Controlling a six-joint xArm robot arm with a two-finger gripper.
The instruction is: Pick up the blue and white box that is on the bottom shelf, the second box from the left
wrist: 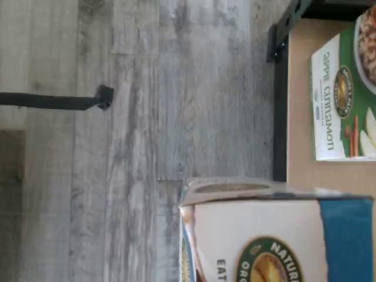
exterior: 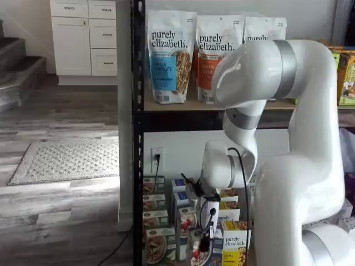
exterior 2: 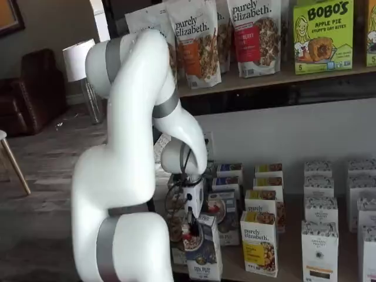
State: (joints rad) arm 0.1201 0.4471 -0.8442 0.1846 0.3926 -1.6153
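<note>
The blue and white box (exterior 2: 204,252) is a tall carton with a white top, a blue lower part and a bowl with red berries. It stands out in front of its row at the front edge of the bottom shelf (exterior 2: 291,265). My gripper (exterior 2: 191,228) comes down on its top with the black fingers closed on it. In a shelf view the gripper (exterior: 205,243) hangs over the same box (exterior: 195,254). In the wrist view the box (wrist: 264,235) is very close, and it reaches out past the shelf board (wrist: 299,164) over the floor.
A green-and-white carton (wrist: 343,100) lies beside it on the shelf, with its row (exterior: 155,244) by the black rack post (exterior: 137,166). Yellow-and-white purely elizabeth cartons (exterior 2: 259,241) stand on the other side. Granola bags (exterior: 169,55) fill the upper board. The arm's elbow (exterior 2: 129,64) is in front.
</note>
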